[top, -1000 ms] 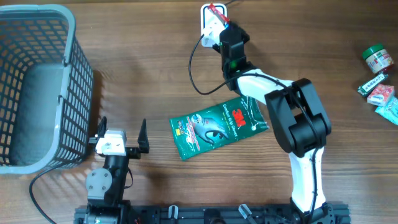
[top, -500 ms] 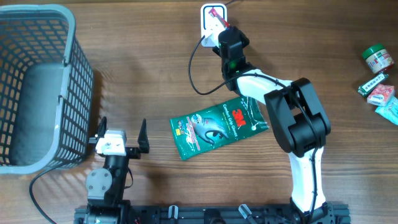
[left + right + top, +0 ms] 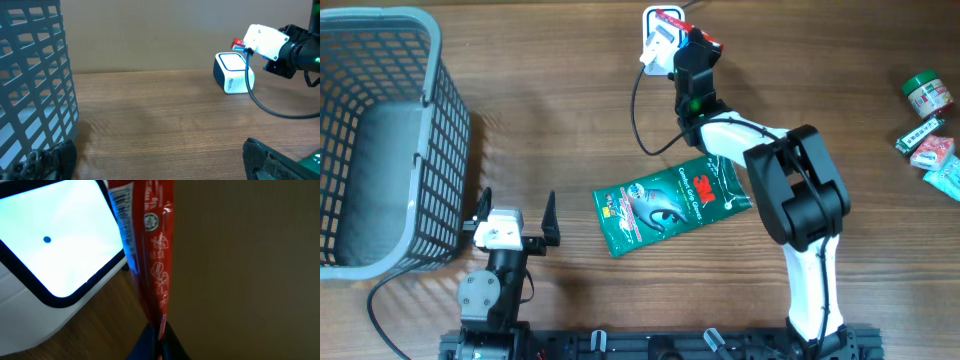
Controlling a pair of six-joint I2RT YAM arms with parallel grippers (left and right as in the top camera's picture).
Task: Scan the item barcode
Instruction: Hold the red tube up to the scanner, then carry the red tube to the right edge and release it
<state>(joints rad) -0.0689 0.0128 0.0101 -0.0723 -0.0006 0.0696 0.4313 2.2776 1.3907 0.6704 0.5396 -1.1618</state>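
**Open wood left of centre, arm across the middle**

A tall basket [image 3: 448, 150] walls off the left. Bare table [image 3: 550, 120] lies between it and the flat green packet [image 3: 670, 205]. The right arm [image 3: 800, 195] stretches from the near edge to the scanner [image 3: 658, 30], its wrist camera's cable [image 3: 632, 115] looping alongside. Small packets [image 3: 928, 140] crowd the right edge.

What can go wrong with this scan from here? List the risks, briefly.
1. The right gripper pinches only the tip of the red packet, so the packet could slip or swing.
2. The packet stands nearly edge-on beside the scanner window, so its barcode may not be read.
3. The right wrist camera's cable loops close to the scanner; a snag could drag the scanner.
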